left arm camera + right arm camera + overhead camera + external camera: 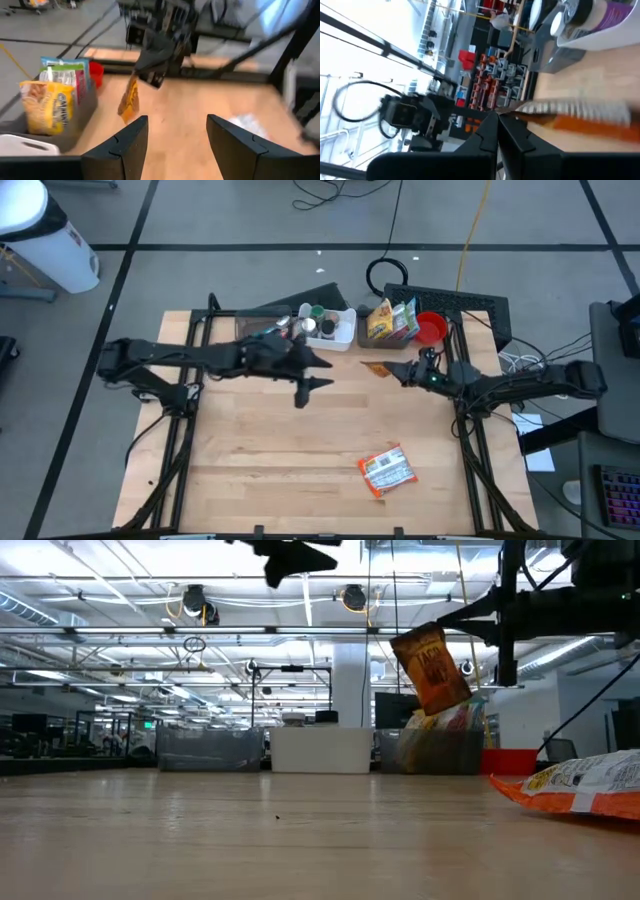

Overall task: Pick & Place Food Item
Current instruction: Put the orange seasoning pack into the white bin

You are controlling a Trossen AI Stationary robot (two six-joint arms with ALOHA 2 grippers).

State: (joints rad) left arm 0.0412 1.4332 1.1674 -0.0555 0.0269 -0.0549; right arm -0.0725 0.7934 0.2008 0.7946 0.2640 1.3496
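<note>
A small orange-brown snack packet hangs in the air over the table's far right part, with my right gripper shut on it. My left gripper hovers over the table's middle, a little left of that packet, open and with nothing between its fingers. In the left wrist view the packet dangles ahead. A second packet, orange and white, lies flat on the wood near the front right. My right gripper pinches the packet's silver crimped end between its two fingers. The fingers reach in roughly level from the table's right side. The packet hangs tilted below the fingers, lifted clear of the table.
Along the far edge stand a white bin with small containers, a dark bin holding upright snack packets and a red cup. Bare wood spreads across the middle and front left.
</note>
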